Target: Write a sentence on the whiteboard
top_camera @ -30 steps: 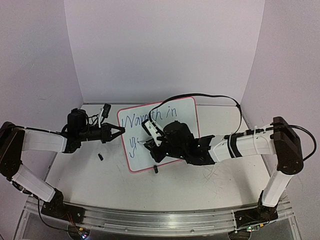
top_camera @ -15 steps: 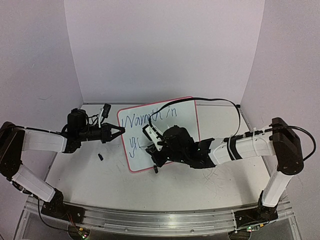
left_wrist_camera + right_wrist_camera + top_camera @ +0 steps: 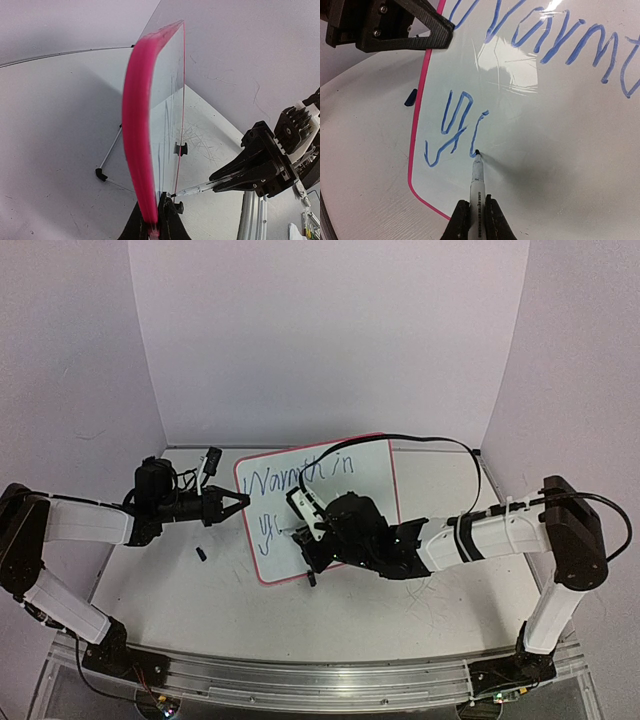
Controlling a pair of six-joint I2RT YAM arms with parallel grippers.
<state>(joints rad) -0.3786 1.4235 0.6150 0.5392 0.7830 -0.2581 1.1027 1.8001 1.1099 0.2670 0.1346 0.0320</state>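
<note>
L gripper (image 3: 159, 212) pinched tight on the whiteboard (image 3: 372, 465) at its pink left edge. Board's propped mid-table btwn both arms. R gripper (image 3: 476, 216) clamped on the marker (image 3: 477, 177), tip touching the board at the foot of a stroke, 2nd line. I read the sentence (image 3: 298, 480) as "Warmth in" up top, few letters below.

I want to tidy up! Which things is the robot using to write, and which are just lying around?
In use: whiteboard, gripped at its edge by the left gripper; sentence; marker in the right gripper.
Lying about: nothing loose on the table.
</note>
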